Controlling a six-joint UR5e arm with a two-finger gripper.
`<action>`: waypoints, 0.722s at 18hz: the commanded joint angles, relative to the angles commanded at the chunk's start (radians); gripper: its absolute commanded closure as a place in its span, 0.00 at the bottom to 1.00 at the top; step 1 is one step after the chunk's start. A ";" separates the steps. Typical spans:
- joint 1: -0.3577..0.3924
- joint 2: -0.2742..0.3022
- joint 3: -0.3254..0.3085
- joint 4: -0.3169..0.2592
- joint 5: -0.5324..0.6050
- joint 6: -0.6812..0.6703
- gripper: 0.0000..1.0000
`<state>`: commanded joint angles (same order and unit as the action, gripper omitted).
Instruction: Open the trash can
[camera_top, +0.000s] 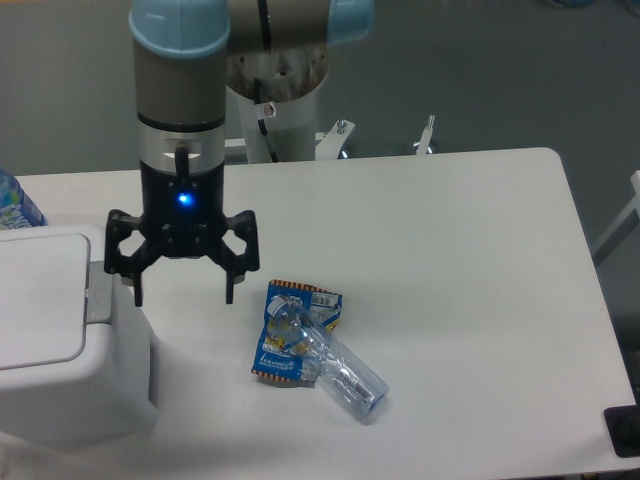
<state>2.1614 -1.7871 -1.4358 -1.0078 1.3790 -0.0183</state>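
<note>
Arm's spread fingers (137, 293) hang beside the closed trash can (60, 340).

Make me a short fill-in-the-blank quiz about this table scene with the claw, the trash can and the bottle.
1. The trash can lid is ____.
2. The claw holds nothing; its fingers are spread ____.
3. The crushed clear bottle lies partly on a ____ snack wrapper.
4. The trash can stands at the table's ____ edge in the picture.

Missing words: closed; open; blue; left
</note>
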 joint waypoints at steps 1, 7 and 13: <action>-0.006 -0.002 0.000 0.000 0.000 -0.005 0.00; -0.021 -0.006 -0.009 0.000 0.002 -0.005 0.00; -0.023 -0.006 -0.018 0.000 0.002 -0.003 0.00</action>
<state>2.1384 -1.7932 -1.4542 -1.0078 1.3806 -0.0215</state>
